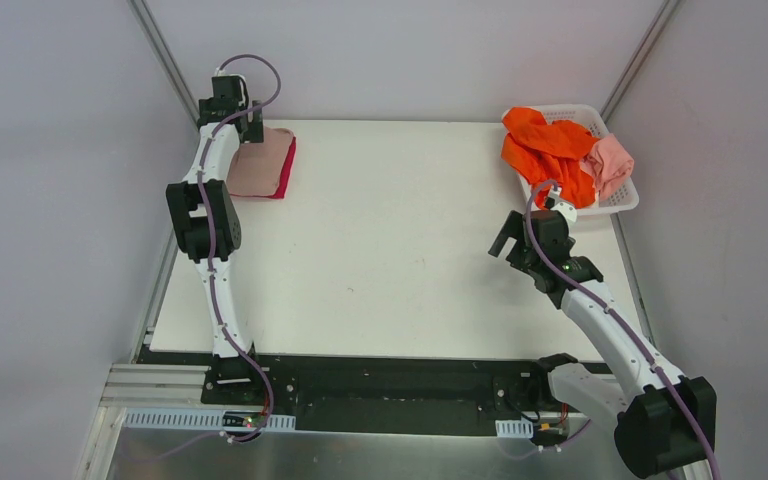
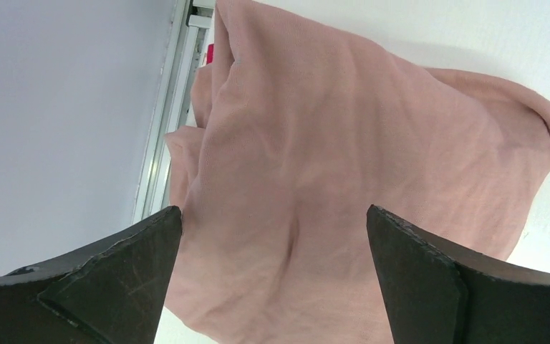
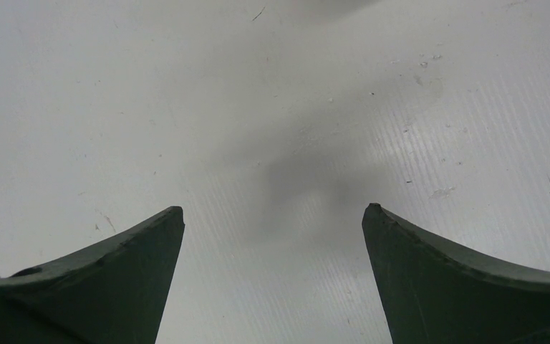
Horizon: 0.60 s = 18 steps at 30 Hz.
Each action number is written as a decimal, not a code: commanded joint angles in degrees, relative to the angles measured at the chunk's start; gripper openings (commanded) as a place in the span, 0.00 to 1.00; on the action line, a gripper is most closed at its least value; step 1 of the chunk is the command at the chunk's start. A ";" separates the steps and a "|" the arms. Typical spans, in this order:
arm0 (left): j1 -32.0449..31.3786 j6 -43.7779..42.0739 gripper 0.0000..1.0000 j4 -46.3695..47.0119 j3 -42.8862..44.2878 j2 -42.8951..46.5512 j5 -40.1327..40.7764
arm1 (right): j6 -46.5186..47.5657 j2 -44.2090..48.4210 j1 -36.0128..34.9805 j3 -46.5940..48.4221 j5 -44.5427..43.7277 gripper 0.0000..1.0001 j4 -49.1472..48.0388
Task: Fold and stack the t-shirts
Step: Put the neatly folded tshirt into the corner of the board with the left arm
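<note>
**Left gripper poised over the stack, right gripper above bare table; both sets of fingers are spread wide and hold nothing.**
The folded dusty-pink t-shirt lies just beyond the left fingertips, atop the crimson t-shirt, apparently forming the stack. An orange t-shirt and a salmon-pink t-shirt wait in the basket, well beyond the right fingers.

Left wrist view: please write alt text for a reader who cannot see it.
A pink shirt lies on the white table, filling most of the view. The left hand is open over it, its two dark fingers apart, holding nothing.
</note>
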State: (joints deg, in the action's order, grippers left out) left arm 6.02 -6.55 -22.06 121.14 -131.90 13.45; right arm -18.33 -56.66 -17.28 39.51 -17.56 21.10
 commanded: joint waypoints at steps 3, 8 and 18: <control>0.00 5.16 0.99 0.70 2.26 3.39 -0.29 | 0.13 0.99 0.10 1.04 -0.76 1.00 -1.42; 0.02 9.34 0.99 1.10 2.79 3.09 -12.11 | -0.01 0.31 0.05 0.90 -0.60 1.00 -2.15; 0.04 11.81 0.99 4.18 1.36 2.41 -8.11 | 0.19 -1.57 0.06 1.41 -0.40 1.00 -1.94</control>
State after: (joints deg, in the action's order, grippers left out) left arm 6.07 3.51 -20.69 121.73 -131.90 4.62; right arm -18.37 -57.84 -17.28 39.53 -17.52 20.71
